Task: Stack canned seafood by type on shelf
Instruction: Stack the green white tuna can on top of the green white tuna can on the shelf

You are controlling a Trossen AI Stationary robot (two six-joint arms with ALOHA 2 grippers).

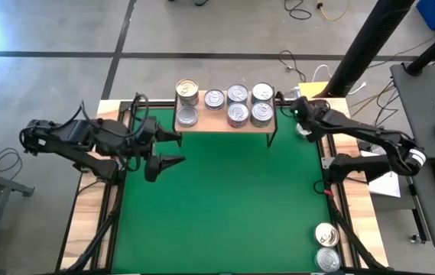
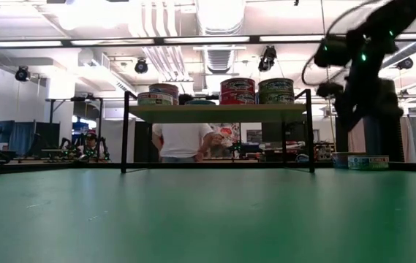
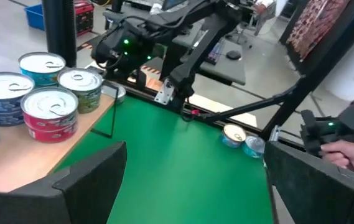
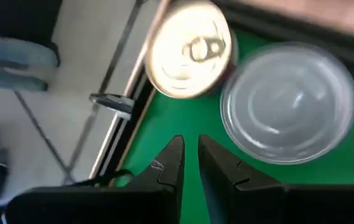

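The right gripper (image 4: 189, 158), clenched and empty, hangs over two cans (image 4: 288, 102) beside the shelf (image 1: 225, 128), likely lining up a pick, while the left gripper (image 1: 173, 149) waits released.

R jaws nearly shut, two tins (image 4: 189, 50) beyond

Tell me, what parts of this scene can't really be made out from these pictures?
- Labels on the short round metal tins atop the light-wood shelf on thin black legs: too small in the low view.
- Two silver-topped tins at the green mat's near right corner: their labels can't be read in the high view.
- Right gripper: its fingers are hidden beneath its own arm in the high view.
- Person behind the shelf: head hidden by the board, low view.
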